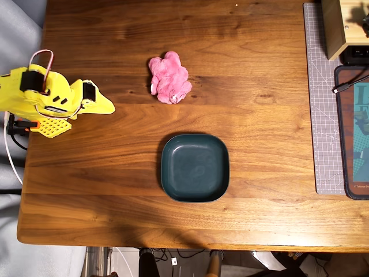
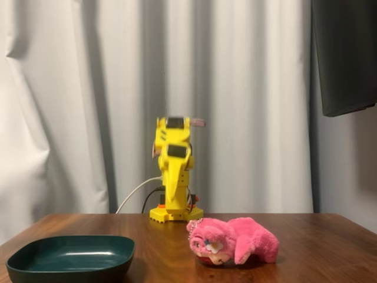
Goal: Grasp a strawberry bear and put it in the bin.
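Observation:
The strawberry bear (image 1: pixel 170 78), a fluffy bright-pink plush, lies on its side on the wooden table, at the back centre in the overhead view. In the fixed view it (image 2: pixel 235 240) lies at the front right. The bin (image 1: pixel 195 167), a dark teal square dish, sits empty in front of the bear; in the fixed view it (image 2: pixel 70 256) is at the front left. My yellow gripper (image 1: pixel 107 106) is folded back at the table's left edge, far from both, with its jaws together and empty. In the fixed view the gripper (image 2: pixel 174 177) points toward the camera.
A grey cutting mat (image 1: pixel 323 115) lies along the right side, with a wooden box (image 1: pixel 340 26) at its top and a dark pad (image 1: pixel 353 133) with a cable (image 1: pixel 346 86) beside it. White cables (image 1: pixel 11 156) hang at the arm's base. A curtain (image 2: pixel 88 106) hangs behind.

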Robot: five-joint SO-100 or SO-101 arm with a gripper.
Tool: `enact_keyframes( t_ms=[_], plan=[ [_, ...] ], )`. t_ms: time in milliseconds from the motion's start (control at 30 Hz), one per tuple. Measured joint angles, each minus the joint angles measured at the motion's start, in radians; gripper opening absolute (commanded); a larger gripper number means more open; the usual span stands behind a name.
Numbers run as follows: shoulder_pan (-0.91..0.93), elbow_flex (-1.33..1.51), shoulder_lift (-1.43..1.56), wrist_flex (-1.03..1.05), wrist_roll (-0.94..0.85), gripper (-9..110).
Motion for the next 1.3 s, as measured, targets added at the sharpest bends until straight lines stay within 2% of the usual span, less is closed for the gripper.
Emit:
enact_keyframes(
  t_ms=[167,300,400,600,733,1167,1300],
  plan=[
    [-0.037,-0.416,-0.506,0.028,0.083,20],
    [0.02,-0.787,-0.953,0.166,0.114,23],
    [0.123,-0.908,-1.163,0.207,0.173,25],
    [0.371,-1.005,-1.261,0.209,0.347,29],
    [0.439,-1.08,-1.31,0.216,0.393,31],
    [0.284,-1.451,-1.83,0.221,0.403,34],
    [0.253,-1.505,-1.899,0.221,0.403,34]
  ],
)
